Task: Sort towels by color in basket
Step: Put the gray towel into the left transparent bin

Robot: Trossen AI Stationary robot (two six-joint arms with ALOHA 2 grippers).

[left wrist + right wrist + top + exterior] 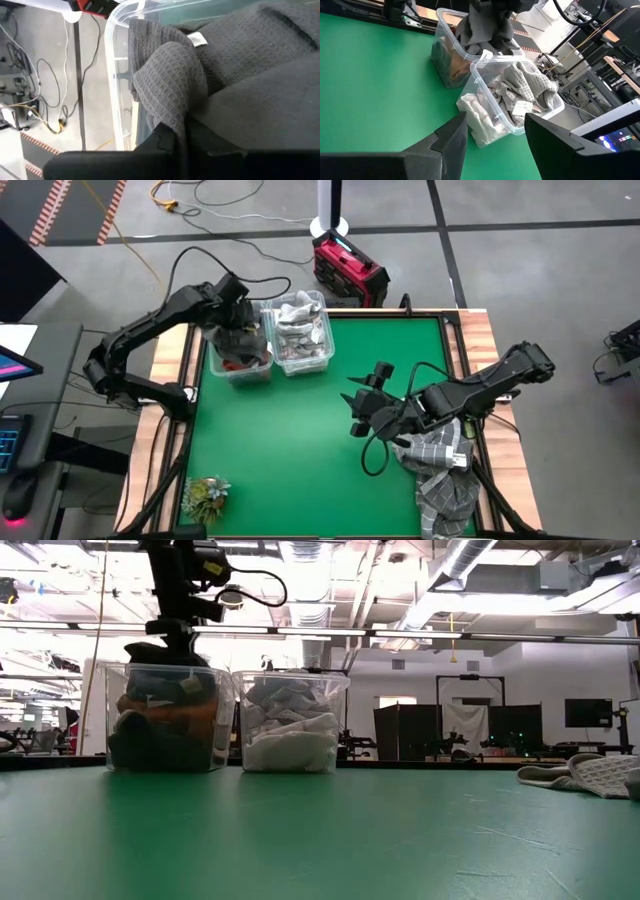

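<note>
My right pincer [357, 412] stands half open over the green worktop [300, 440], near plaid towels [440, 470]. Farther off, one bin [512, 107] holds white towels; my left pincer [238, 332] pinches a grey towel [170, 85] in the dark bin [165, 720].

This is a robotics lab in an open industrial hall. The low view shows exposed ceiling ducts [470, 560] at the upper right, strip lighting, and dark partition screens [400, 732] at centre right. The high view shows a concrete floor with loose cables [215, 195] along the top and a keyboard [8, 442] at far left.
</note>
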